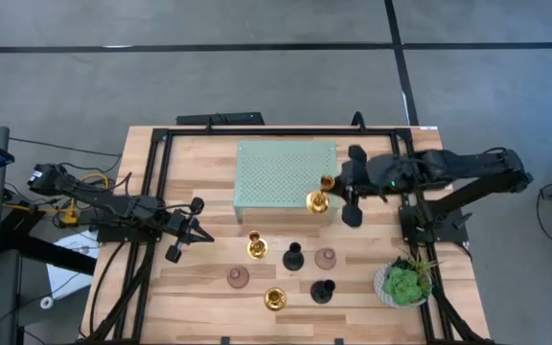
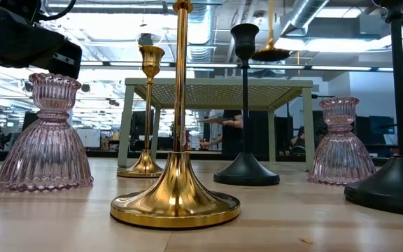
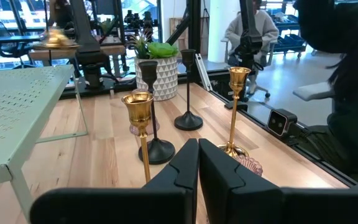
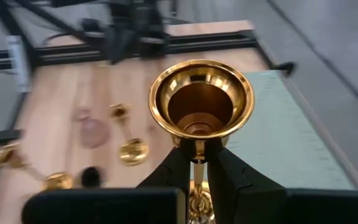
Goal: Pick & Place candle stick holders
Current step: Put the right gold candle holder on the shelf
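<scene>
- Right gripper (image 4: pixel 194 163) is clamped on the slim stem of a shiny gold holder (image 4: pixel 201 106), held over the right edge of the pale green perforated stand (image 1: pixel 281 172).
- Left gripper (image 3: pixel 197 163), fingers closed and empty, waits near the desk's (image 1: pixel 204 287) left edge.
- High view: six holders stand toward the front edge.
- Low view shows the ribbed glass of the pink holder (image 2: pixel 44 136), the matte black holder (image 2: pixel 245 105) and the flared base of the front gold holder (image 2: pixel 175 189).
</scene>
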